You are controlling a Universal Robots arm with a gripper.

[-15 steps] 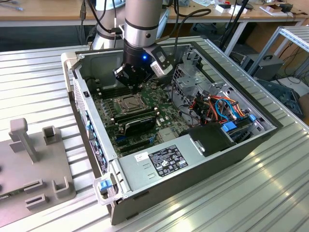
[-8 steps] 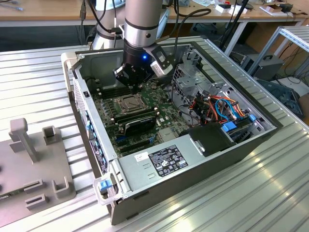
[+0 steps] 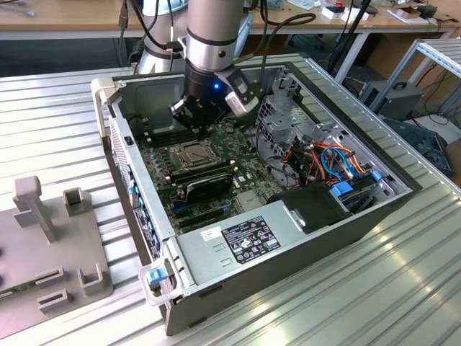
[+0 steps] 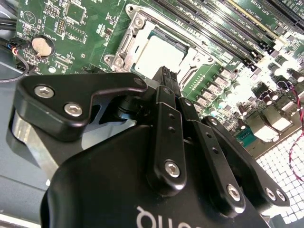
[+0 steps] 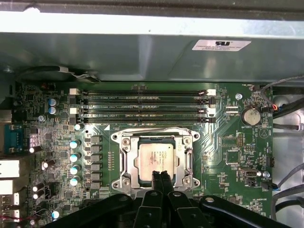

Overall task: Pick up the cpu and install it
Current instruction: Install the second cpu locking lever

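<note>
The cpu (image 5: 156, 160) sits flat inside the square socket (image 5: 155, 159) on the green motherboard (image 5: 228, 156), in the middle of the first wrist view. In the second wrist view the cpu (image 4: 161, 54) shows near the top centre of the frame.

The gripper (image 5: 160, 175) is pressed closed, its two thin black fingers (image 5: 156, 180) touching each other with nothing between them. The tips hang right over the near edge of the chip, at the lower middle of the frame. In the exterior view the gripper (image 3: 199, 122) is just above the socket, in the upper middle of the picture, inside the open computer case (image 3: 317, 238).

I think a few things can go wrong here. If the chip is a little crooked in the socket, a push from the closed tips could bend the tiny pins under it. If the tips slide sideways, they could scratch the shiny top. The metal frame looks closed, so it holds the chip down. The memory slots (image 5: 142, 105) lie close by, and a wide move could bump them.
</note>
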